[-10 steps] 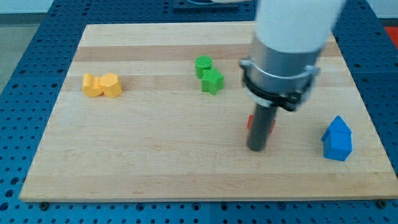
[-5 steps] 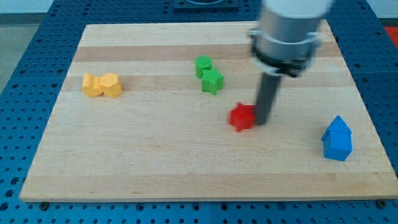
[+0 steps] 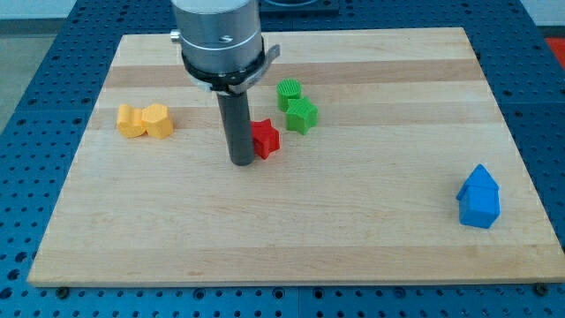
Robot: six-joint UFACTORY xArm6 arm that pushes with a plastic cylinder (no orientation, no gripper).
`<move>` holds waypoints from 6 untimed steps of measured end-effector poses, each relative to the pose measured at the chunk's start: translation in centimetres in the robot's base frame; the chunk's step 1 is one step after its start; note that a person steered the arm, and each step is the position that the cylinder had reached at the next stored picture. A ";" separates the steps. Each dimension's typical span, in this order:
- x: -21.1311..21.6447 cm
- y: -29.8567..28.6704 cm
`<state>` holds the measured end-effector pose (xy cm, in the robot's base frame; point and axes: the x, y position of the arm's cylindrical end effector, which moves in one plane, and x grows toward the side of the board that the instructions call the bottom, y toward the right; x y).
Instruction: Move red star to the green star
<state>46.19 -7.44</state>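
Since the earlier frames, the red star [image 3: 265,139] has travelled from the counter's centre-right toward the view's upper left, and my rod has crossed from its right side to its left.

Camera view: my tip [image 3: 242,162] rests on the counter [image 3: 371,238], touching or just beside the red star's left edge. No claw is fitted, so there is nothing to read as apart or together; the arm ends in the dark rod only. The red star lies just beside the green star [image 3: 302,116], at its lower left, with a narrow gap between them. A green cylinder [image 3: 289,92] touches the green star's upper left. Two yellow blocks [image 3: 145,121] sit together, well apart at the view's left. A blue house-shaped block [image 3: 478,197] stands near the right edge.
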 end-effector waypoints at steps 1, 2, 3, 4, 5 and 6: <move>0.0 0.0; -0.1 0.0; -0.1 0.0; 2.4 1.4; 5.2 1.4; 3.7 1.0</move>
